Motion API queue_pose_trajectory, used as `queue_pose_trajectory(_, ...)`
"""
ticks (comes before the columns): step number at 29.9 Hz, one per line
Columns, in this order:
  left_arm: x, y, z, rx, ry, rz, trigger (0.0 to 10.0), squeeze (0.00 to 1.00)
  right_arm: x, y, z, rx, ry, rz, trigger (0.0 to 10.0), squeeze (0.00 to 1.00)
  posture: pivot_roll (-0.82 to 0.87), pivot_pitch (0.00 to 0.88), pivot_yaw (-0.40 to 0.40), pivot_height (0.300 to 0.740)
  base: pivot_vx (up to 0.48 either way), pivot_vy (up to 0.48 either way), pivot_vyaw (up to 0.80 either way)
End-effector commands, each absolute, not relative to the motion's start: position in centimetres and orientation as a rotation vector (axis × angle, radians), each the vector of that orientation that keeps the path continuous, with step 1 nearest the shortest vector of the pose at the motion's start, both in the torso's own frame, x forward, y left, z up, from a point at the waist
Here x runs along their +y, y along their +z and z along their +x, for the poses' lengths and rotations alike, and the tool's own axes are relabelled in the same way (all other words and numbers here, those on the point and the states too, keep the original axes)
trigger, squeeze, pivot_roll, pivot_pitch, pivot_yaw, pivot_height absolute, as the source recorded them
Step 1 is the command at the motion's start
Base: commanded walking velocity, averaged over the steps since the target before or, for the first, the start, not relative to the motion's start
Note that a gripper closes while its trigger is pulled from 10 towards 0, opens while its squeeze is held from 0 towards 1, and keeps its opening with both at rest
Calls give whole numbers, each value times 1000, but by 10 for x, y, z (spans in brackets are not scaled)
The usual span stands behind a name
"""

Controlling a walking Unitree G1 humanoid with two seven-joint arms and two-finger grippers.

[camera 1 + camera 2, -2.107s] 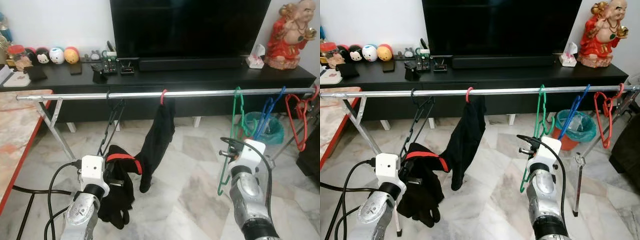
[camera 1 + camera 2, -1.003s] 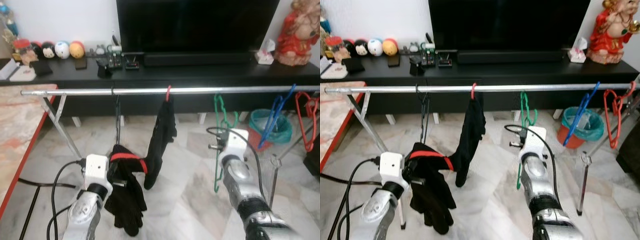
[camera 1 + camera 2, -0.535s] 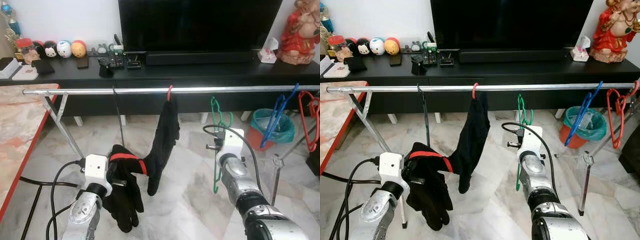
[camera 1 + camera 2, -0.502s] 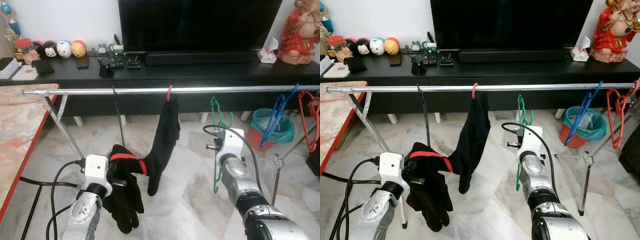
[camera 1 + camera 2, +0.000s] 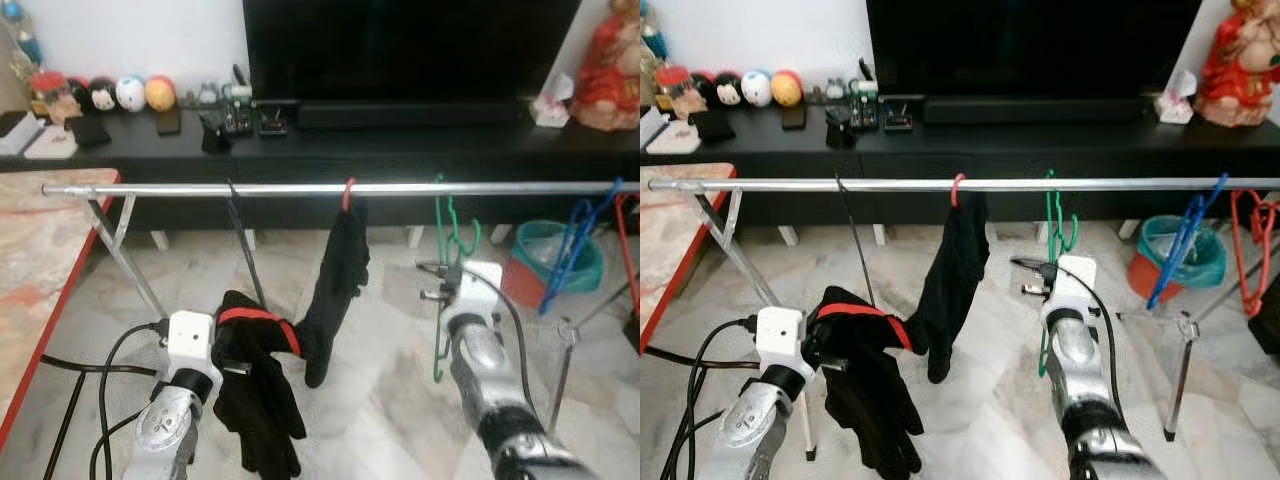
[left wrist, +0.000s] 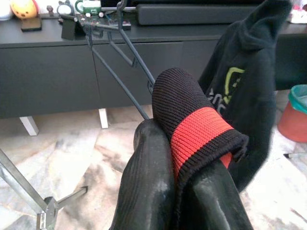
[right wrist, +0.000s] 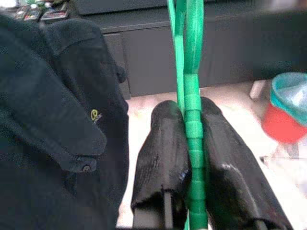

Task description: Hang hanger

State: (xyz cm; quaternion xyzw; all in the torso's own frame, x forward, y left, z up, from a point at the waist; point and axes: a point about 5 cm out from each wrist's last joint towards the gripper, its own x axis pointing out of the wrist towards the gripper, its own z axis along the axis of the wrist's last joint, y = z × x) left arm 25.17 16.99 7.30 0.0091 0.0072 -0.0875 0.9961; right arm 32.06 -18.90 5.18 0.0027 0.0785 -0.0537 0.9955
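Green plastic shows between the right gripper's (image 7: 188,191) fingers (image 7: 160,158), which are pressed shut on the green hanger (image 5: 449,262); its hook sits over the metal rail (image 5: 300,188), right of the middle. The left gripper (image 6: 184,191) has its fingers closed on the red-banded cuff of a black garment (image 5: 255,385), held low in front of the rail beside a black hanger (image 5: 243,250) that hangs slanted from the rail. Another dark garment (image 5: 335,290) hangs from a red hook at the rail's middle.

A teal bin (image 5: 565,255) with a red base stands on the floor at the right; its contents cannot be made out.

Compared with two seconds ago, the green hanger has come leftward along the rail, away from the blue hanger (image 5: 580,240), and the black hanger now leans the other way.

Marble floor (image 5: 380,400) lies below; behind stand a black TV console (image 5: 400,150) with small figurines (image 5: 130,93) and a dark television (image 5: 410,50). A red-edged marble desk (image 5: 35,260) is at the left.
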Motion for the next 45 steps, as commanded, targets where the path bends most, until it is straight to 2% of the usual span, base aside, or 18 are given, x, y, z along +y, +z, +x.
queue_pose_trajectory(1, 167, 80, 255, -13, -189, 26, 10000, 0, -194, 52, 315, 129, -119, 9, 10000, 0, -37, 0, -13, 740, 259, 0, 0)
queue_pose_trajectory(36, 163, 79, 255, -9, -208, 21, 10000, 0, -186, 52, 317, 132, -97, 20, 10000, 0, -37, 0, -13, 740, 261, 0, 0)
queue_pose_trajectory(45, 163, 79, 256, -9, -206, 18, 10000, 0, -188, 60, 324, 122, -99, 13, 10000, 0, -44, 0, -8, 740, 0, 0, 0)
